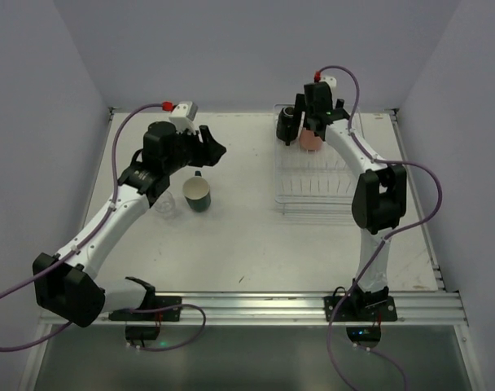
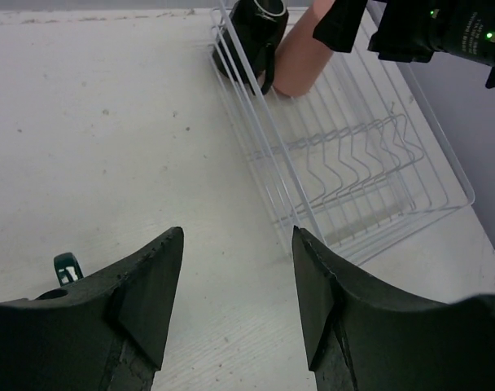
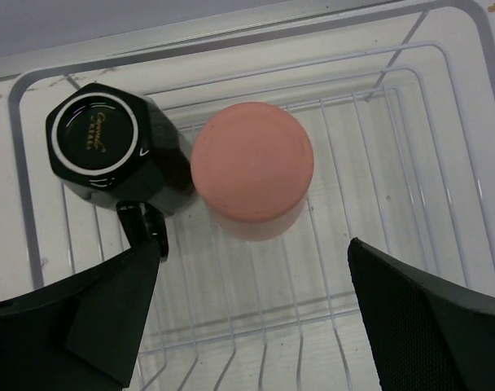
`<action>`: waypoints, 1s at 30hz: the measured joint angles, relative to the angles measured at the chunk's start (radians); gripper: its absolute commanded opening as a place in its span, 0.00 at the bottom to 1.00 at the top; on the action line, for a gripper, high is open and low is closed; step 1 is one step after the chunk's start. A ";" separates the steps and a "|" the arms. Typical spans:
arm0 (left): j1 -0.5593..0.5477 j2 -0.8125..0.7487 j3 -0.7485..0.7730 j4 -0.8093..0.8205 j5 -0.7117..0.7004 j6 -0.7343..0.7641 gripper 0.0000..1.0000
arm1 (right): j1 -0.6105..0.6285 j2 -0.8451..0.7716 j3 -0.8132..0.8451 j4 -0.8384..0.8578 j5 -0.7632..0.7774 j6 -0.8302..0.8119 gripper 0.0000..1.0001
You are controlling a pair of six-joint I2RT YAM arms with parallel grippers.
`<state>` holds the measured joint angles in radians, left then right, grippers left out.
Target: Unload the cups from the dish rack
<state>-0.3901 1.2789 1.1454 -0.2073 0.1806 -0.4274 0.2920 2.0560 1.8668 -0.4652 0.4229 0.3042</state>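
Observation:
The clear dish rack (image 1: 317, 183) lies at the right of the table. At its far end a black cup (image 3: 109, 147) and a salmon-pink tumbler (image 3: 251, 167) stand upside down, side by side. My right gripper (image 3: 254, 244) hovers over them, open wide with nothing between its fingers. A dark teal cup (image 1: 198, 194) stands upright on the table left of the rack, and a clear cup (image 1: 168, 205) sits beside it. My left gripper (image 1: 211, 149) hangs above and just behind the teal cup, open and empty; in the left wrist view its fingers (image 2: 150, 285) frame bare table.
The rack's near rim (image 2: 256, 138) runs close to the right of my left gripper (image 2: 238, 232). The right arm's elbow (image 1: 378, 195) stands over the rack's right side. Walls enclose the table at the back and both sides.

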 measured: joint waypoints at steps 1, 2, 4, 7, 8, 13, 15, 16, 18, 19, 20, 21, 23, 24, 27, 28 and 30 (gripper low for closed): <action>-0.002 -0.005 -0.006 0.016 0.009 -0.002 0.60 | -0.006 0.008 0.006 0.000 0.003 -0.007 0.99; -0.003 -0.010 -0.011 0.028 0.016 -0.003 0.60 | -0.013 0.014 0.013 0.000 0.005 -0.012 0.99; -0.004 -0.018 -0.014 0.044 0.026 -0.005 0.61 | -0.029 0.027 0.032 0.000 0.005 -0.023 0.99; -0.004 -0.029 -0.014 0.064 0.037 -0.008 0.61 | -0.048 0.060 0.083 -0.002 0.005 -0.041 0.99; -0.004 -0.032 -0.014 0.068 0.042 -0.009 0.61 | -0.053 0.071 0.100 -0.002 0.004 -0.046 0.99; -0.004 -0.043 -0.015 0.079 0.052 -0.010 0.61 | -0.062 0.153 0.208 -0.019 -0.026 -0.076 0.99; -0.004 -0.047 -0.015 0.080 0.052 -0.010 0.62 | -0.061 0.184 0.237 -0.026 -0.039 -0.084 0.99; -0.004 -0.049 -0.015 0.082 0.052 -0.010 0.62 | -0.061 0.195 0.241 -0.031 -0.048 -0.085 0.99; -0.004 -0.049 -0.015 0.086 0.053 -0.011 0.62 | -0.061 0.208 0.241 -0.047 -0.064 -0.086 0.99; -0.004 -0.049 -0.016 0.087 0.053 -0.011 0.62 | -0.061 0.212 0.241 -0.051 -0.075 -0.085 0.99; -0.004 -0.049 -0.016 0.087 0.055 -0.011 0.62 | -0.061 0.216 0.241 -0.055 -0.078 -0.085 0.99; -0.004 -0.049 -0.017 0.087 0.056 -0.011 0.62 | -0.062 0.219 0.241 -0.059 -0.082 -0.085 0.98; -0.004 -0.049 -0.022 0.089 0.060 -0.011 0.62 | -0.063 0.223 0.241 -0.060 -0.086 -0.084 0.87; -0.004 -0.049 -0.024 0.089 0.061 -0.011 0.62 | -0.063 0.225 0.241 -0.060 -0.085 -0.083 0.80; -0.004 -0.049 -0.031 0.088 0.066 -0.011 0.63 | -0.063 0.229 0.241 -0.061 -0.087 -0.082 0.31; -0.004 -0.049 -0.031 0.088 0.067 -0.011 0.63 | -0.063 0.229 0.241 -0.060 -0.089 -0.079 0.06; -0.004 -0.049 -0.031 0.089 0.072 -0.012 0.63 | -0.064 0.229 0.241 -0.060 -0.090 -0.077 0.00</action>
<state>-0.3939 1.2297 1.1145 -0.1188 0.2523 -0.4393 0.2279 2.2852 2.1082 -0.5255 0.3325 0.2276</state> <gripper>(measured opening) 0.622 0.642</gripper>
